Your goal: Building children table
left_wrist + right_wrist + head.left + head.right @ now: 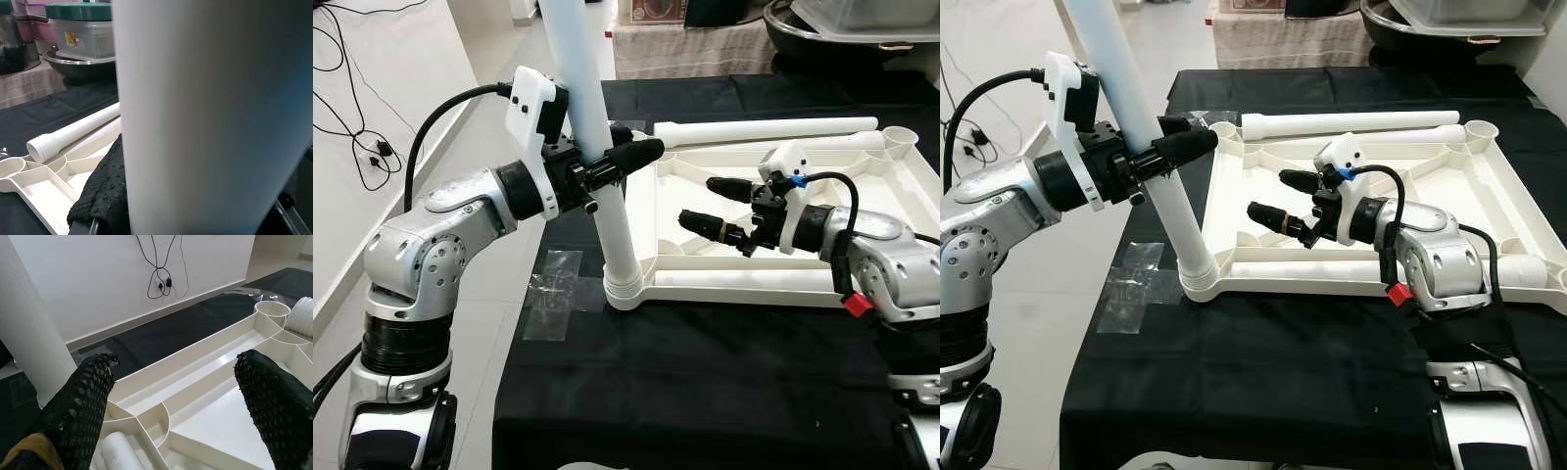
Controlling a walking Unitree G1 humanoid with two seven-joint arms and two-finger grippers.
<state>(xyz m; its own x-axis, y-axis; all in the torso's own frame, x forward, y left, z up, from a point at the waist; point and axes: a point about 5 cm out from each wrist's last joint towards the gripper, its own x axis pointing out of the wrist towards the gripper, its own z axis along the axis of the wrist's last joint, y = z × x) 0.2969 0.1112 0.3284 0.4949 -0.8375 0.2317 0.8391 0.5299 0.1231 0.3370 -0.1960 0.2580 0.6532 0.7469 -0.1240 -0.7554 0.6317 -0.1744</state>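
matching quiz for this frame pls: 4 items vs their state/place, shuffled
Items:
1. left gripper
2. right gripper
3. upright table leg
4. loose table leg

States:
A. lying flat along the far edge of the tabletop frame
B. open, hovering over the frame's inside
C. standing in the frame's near-left corner socket, tilted
D. shut on a white leg

Pairs: 1-D, 2-B, 3-C, 4-A
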